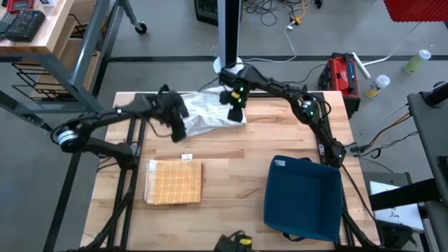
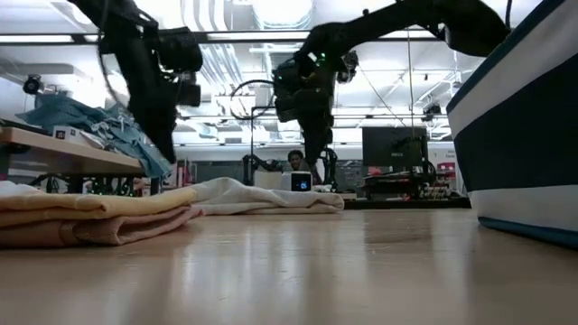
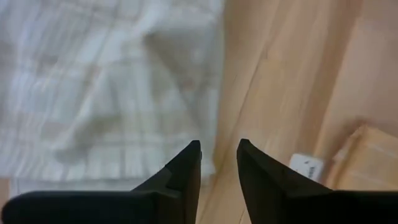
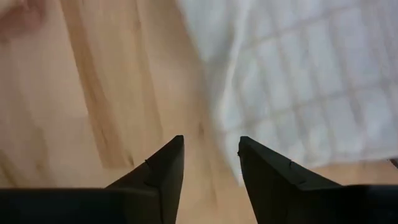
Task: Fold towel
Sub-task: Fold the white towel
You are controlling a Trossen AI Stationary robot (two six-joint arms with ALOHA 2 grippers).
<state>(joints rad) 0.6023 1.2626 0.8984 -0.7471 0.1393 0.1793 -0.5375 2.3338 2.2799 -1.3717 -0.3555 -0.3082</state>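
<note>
a workshop floor with cables and benches surrounds the wooden table (image 1: 231,157) on which you work. the white checked towel (image 1: 210,112) lies rumpled at the far middle of the table, partly folded and not held by either arm. the left gripper (image 1: 178,130) hangs over the towel's near left edge, its two fingers a little apart with nothing between them. the right gripper (image 1: 236,102) hangs over the towel's right end, fingers likewise apart and empty; in its wrist view the towel's border (image 4: 298,81) lies just ahead of the tips.

risks, as a judgement: should you close either gripper here, it may catch one layer only, or none, since each sits at the cloth's very edge; the fold would then drag crooked. a low approach could also scrape the fingertips on the wood.

count: two arms, two grippers, one white towel in work, one yellow checked towel (image 1: 173,181) already folded at the near left with a small white tag (image 1: 186,157) beside it, one blue bin (image 1: 302,196) at the near right.
</note>
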